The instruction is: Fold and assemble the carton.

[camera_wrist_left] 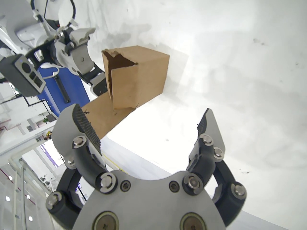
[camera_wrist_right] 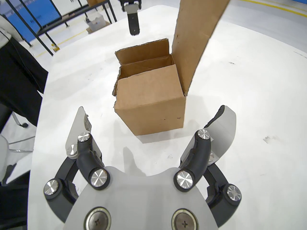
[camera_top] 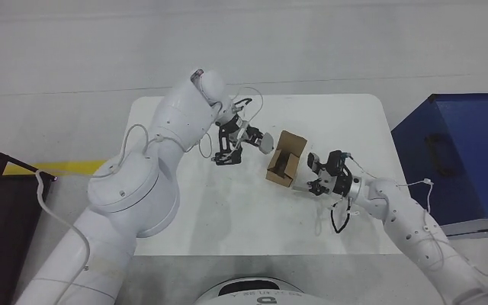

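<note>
A brown carton [camera_top: 286,158] stands on the white table [camera_top: 191,213] with its top open. One long flap [camera_wrist_right: 201,25] sticks straight up, and a shorter flap is folded in over the opening. My left gripper [camera_top: 255,145] is open and empty a short way off one side of the carton [camera_wrist_left: 139,77]. My right gripper [camera_top: 314,174] is open close to the opposite side, facing the carton [camera_wrist_right: 151,101] with nothing between its fingers. In each wrist view the other gripper appears beyond the carton: the right gripper [camera_wrist_left: 96,82] and the left gripper [camera_wrist_right: 133,22].
A blue bin [camera_top: 450,160] stands off the table's right edge. Bare tabletop lies in front of and behind the carton. Metal shelving [camera_wrist_right: 48,13] stands in the room beyond the table.
</note>
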`<state>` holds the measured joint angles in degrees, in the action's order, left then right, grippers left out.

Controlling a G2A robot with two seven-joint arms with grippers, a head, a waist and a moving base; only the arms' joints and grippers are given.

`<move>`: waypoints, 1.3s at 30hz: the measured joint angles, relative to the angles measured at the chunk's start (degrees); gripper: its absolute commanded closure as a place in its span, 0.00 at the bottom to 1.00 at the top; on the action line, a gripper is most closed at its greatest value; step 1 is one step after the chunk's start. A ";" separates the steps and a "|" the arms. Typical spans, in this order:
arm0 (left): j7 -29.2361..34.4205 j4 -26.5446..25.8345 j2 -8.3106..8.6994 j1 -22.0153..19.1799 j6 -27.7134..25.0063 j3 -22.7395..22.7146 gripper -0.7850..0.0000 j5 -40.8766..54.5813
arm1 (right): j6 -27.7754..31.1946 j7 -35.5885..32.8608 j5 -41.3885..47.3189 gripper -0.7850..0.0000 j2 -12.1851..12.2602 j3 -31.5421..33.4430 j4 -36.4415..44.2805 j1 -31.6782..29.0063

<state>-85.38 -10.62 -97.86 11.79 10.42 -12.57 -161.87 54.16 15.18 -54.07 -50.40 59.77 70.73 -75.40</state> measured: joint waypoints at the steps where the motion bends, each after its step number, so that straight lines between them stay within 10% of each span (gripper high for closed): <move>1: 0.72 -0.74 0.05 -0.01 -0.72 0.49 0.10 -0.93 | 0.79 0.86 1.14 0.00 -0.09 0.17 -1.35 0.07; 5: 3.98 -4.54 0.11 0.64 -4.36 2.45 0.22 -4.62 | 2.86 2.19 4.10 0.00 -0.67 -0.05 -5.72 0.62; 15: 6.46 -11.14 0.13 3.12 -10.76 2.83 0.06 -12.10 | 3.85 1.71 -0.70 0.00 -1.59 -3.98 -6.57 0.83; 26: 7.01 -14.06 -0.01 2.96 -12.61 2.81 0.53 -14.10 | 3.84 3.35 -4.40 0.00 -1.73 -6.63 -5.21 1.63; 39: 6.32 -16.14 2.57 0.63 -7.54 0.09 0.56 -9.06 | -4.74 17.37 -20.14 0.07 3.48 10.49 9.44 -13.15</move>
<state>-79.06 -26.77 -95.28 12.42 2.88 -12.48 -170.94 49.42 32.55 -74.21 -46.92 70.26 80.17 -88.55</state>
